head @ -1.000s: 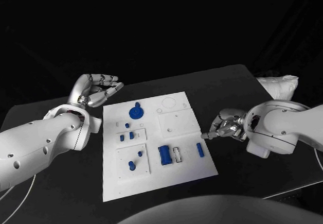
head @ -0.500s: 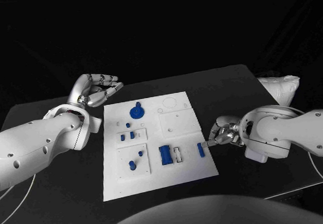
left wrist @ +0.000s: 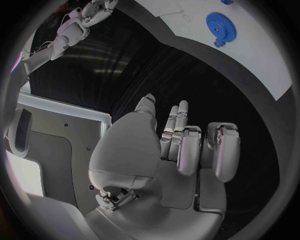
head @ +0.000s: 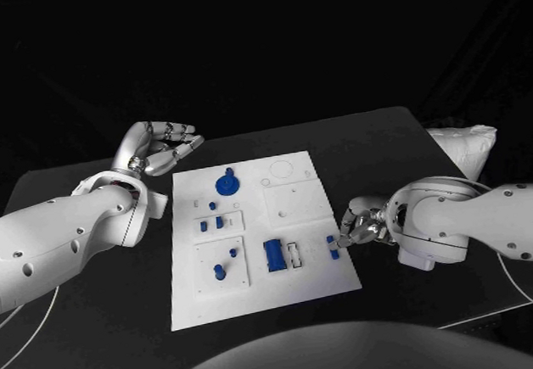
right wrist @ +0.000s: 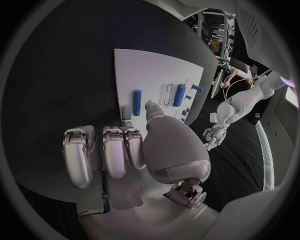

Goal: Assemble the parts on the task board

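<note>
In the head view the white task board (head: 258, 236) lies in the middle of the black desk (head: 91, 307). The left hand (head: 160, 149) hovers off the board's far left corner, its fingers (head: 180, 138) curled inward around nothing. The right hand (head: 358, 226) sits low at the board's right edge, fingers bunched, their tips reaching the slim blue bar (head: 332, 246) that lies near that edge; whether they actually touch or pinch the bar cannot be told here. On the board a blue gear (head: 225, 186) sits toward the far end, two small blue pegs (head: 211, 225) stand in a raised square at mid-left, a blue block (head: 274, 254) lies beside an open white slot (head: 295, 256), and more small blue pieces (head: 225, 266) rest in the near left square.

The left wrist view shows what the head view cannot: the left hand (left wrist: 181, 150) from behind, palm bare, fingers (left wrist: 225, 150) bent forward with nothing between them. The gear (left wrist: 220, 28) and a corner of the board (left wrist: 262, 60) lie beyond, well apart from the hand.

The right wrist view shows the right hand (right wrist: 134, 150) over the desk beside the board (right wrist: 156, 70). Its thumb and one finger point toward the blue bar (right wrist: 136, 102), their tips on either side of it, holding nothing; the other fingers (right wrist: 112, 150) are curled in. The blue block (right wrist: 180, 94) lies farther on.

Compared with a second ago, the right hand has moved in from off the board's edge to the bar, and its arm has swung closer. The left hand has stayed put.
</note>
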{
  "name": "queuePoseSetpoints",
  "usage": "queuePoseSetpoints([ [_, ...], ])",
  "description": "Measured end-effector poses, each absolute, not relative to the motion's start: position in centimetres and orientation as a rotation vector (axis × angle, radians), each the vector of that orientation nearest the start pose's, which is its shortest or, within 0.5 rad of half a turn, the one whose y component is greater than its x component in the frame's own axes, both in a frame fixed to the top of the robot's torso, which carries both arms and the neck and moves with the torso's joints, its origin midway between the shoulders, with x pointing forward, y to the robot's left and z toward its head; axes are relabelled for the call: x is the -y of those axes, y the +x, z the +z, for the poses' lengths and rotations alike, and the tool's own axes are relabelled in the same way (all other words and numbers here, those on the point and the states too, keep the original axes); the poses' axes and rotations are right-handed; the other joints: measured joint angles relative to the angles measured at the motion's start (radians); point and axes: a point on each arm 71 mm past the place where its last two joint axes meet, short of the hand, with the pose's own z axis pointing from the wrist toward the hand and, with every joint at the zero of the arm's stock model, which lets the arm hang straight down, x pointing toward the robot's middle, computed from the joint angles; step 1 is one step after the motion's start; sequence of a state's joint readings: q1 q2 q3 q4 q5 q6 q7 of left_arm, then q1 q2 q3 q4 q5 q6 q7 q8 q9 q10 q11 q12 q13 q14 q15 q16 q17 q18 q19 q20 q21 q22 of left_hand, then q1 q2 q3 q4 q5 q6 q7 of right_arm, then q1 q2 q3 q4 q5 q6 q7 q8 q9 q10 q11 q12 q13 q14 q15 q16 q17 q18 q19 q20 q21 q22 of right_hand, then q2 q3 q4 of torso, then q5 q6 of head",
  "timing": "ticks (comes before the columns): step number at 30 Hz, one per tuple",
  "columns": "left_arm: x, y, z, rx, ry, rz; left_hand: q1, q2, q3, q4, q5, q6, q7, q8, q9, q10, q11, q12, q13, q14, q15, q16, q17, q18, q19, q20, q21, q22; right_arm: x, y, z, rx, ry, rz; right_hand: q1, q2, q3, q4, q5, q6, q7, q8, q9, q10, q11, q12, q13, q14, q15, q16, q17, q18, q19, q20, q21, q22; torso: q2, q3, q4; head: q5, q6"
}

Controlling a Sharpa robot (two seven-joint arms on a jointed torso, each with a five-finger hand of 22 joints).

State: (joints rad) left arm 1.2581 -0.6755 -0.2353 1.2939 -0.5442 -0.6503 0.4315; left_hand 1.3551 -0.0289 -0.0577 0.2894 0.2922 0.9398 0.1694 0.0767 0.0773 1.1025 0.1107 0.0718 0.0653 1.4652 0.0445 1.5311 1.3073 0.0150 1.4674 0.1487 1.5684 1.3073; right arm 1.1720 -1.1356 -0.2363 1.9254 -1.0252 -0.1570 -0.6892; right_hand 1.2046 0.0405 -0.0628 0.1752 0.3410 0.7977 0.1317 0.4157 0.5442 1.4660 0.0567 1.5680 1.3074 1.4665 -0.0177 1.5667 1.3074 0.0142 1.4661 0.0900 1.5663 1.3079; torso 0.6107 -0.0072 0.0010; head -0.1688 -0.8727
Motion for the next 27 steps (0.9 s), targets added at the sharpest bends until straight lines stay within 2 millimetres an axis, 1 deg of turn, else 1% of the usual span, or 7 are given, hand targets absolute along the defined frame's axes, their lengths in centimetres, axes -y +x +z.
queuePoseSetpoints([
  [14, -19.8, 51.5, -20.8, -1.380, -0.453, -1.073, 0.000, 0.000, 0.000, 0.000, 0.000, 0.000, 0.000, 0.000, 0.000, 0.000, 0.000, 0.000, 0.000, 0.000, 0.000, 0.000, 0.001, 0.000, 0.000, 0.000, 0.000, 0.000, 24.7, 35.9, -27.0, -2.415, 0.416, 0.275, 0.004, 0.004, 0.016, -0.006, -0.005, 0.018, -0.002, 0.019, 0.008, 0.000, 0.000, 0.000, 0.000, 0.000, 0.000, 0.000, 0.000, 0.000, 0.000, 0.000, 0.000, 0.000, 0.000, -0.0007, -0.0007, 0.005, 0.000],
  [18, -19.8, 51.5, -20.8, -1.380, -0.454, -1.072, 0.000, 0.000, 0.000, 0.000, 0.000, 0.000, 0.000, 0.000, 0.000, 0.000, 0.000, 0.000, 0.000, 0.000, 0.000, 0.000, 0.001, 0.000, 0.000, 0.000, 0.000, 0.000, 24.7, 36.1, -27.1, -2.417, 0.411, 0.273, 0.013, 0.013, 0.028, -0.017, -0.010, 0.025, -0.003, 0.019, 0.009, 0.000, 0.000, 0.000, 0.000, 0.000, 0.000, 0.000, 0.000, 0.000, 0.000, 0.000, 0.000, 0.000, 0.000, -0.0007, -0.0007, 0.005, 0.000],
  [20, -19.9, 51.5, -20.8, -1.380, -0.454, -1.072, 0.000, 0.000, 0.000, 0.000, 0.000, 0.000, 0.000, 0.000, 0.000, 0.000, 0.000, 0.000, 0.000, 0.000, 0.000, 0.000, 0.001, 0.000, 0.000, 0.000, 0.000, 0.000, 24.6, 36.1, -27.2, -2.418, 0.407, 0.273, 0.034, 0.012, 0.042, -0.031, -0.037, 0.028, -0.003, 0.019, 0.009, 0.000, 0.000, 0.000, 0.000, 0.000, 0.000, 0.000, 0.000, 0.000, 0.000, 0.000, 0.000, 0.000, 0.000, -0.0007, -0.0004, 0.005, 0.000],
  [22, -19.9, 51.5, -20.8, -1.380, -0.455, -1.071, 0.000, 0.000, 0.000, 0.000, 0.000, 0.000, 0.000, 0.000, 0.000, 0.000, 0.000, 0.000, 0.000, 0.000, 0.000, 0.000, 0.001, 0.000, 0.000, 0.000, 0.000, 0.000, 24.6, 36.2, -27.2, -2.418, 0.403, 0.272, 0.048, 0.010, 0.055, -0.044, -0.077, 0.029, -0.003, 0.018, 0.047, 0.000, 0.000, 0.000, 0.000, 0.000, 0.000, 0.000, 0.000, 0.000, 0.000, 0.000, 0.000, 0.000, 0.000, -0.0007, -0.0002, 0.005, 0.000],
  [23, -19.9, 51.5, -20.8, -1.380, -0.455, -1.071, 0.000, 0.000, 0.000, 0.000, 0.000, 0.000, 0.000, 0.000, 0.000, 0.000, 0.000, 0.000, 0.000, 0.000, 0.000, 0.000, 0.001, 0.000, 0.000, 0.000, 0.000, 0.000, 24.6, 36.2, -27.3, -2.418, 0.401, 0.271, 0.049, 0.009, 0.060, -0.049, -0.092, 0.029, -0.003, 0.018, 0.087, 0.000, 0.000, 0.000, 0.000, 0.000, 0.000, 0.000, 0.000, 0.000, 0.000, 0.000, 0.000, 0.000, 0.000, -0.0007, -0.0002, 0.005, 0.000],
  [24, -19.9, 51.5, -20.8, -1.380, -0.455, -1.071, 0.000, 0.000, 0.000, 0.000, 0.000, 0.000, 0.000, 0.000, 0.000, 0.000, 0.000, 0.000, 0.000, 0.000, 0.000, 0.000, 0.001, 0.000, 0.000, 0.000, 0.000, 0.000, 24.5, 36.3, -27.3, -2.418, 0.398, 0.270, 0.051, 0.007, 0.064, -0.053, -0.100, 0.031, -0.002, 0.017, 0.090, 0.000, 0.000, 0.000, 0.000, 0.000, 0.000, 0.000, 0.000, 0.000, 0.000, 0.000, 0.000, 0.000, 0.000, -0.0006, -0.0002, 0.005, 0.000],
  [27, -19.9, 51.4, -20.8, -1.381, -0.455, -1.072, 0.000, 0.000, 0.000, 0.000, 0.000, 0.000, 0.000, 0.000, 0.000, 0.000, 0.000, 0.000, 0.000, 0.000, 0.000, 0.000, 0.001, 0.000, 0.000, 0.000, 0.000, 0.000, 24.4, 36.3, -27.4, -2.418, 0.388, 0.267, 0.057, 0.012, 0.069, -0.058, -0.113, 0.032, -0.003, 0.017, 0.180, 0.000, 0.000, 0.000, 0.000, 0.000, 0.000, 0.000, 0.000, 0.000, 0.000, 0.000, 0.000, 0.000, 0.000, -0.0007, -0.0005, 0.005, 0.000],
])
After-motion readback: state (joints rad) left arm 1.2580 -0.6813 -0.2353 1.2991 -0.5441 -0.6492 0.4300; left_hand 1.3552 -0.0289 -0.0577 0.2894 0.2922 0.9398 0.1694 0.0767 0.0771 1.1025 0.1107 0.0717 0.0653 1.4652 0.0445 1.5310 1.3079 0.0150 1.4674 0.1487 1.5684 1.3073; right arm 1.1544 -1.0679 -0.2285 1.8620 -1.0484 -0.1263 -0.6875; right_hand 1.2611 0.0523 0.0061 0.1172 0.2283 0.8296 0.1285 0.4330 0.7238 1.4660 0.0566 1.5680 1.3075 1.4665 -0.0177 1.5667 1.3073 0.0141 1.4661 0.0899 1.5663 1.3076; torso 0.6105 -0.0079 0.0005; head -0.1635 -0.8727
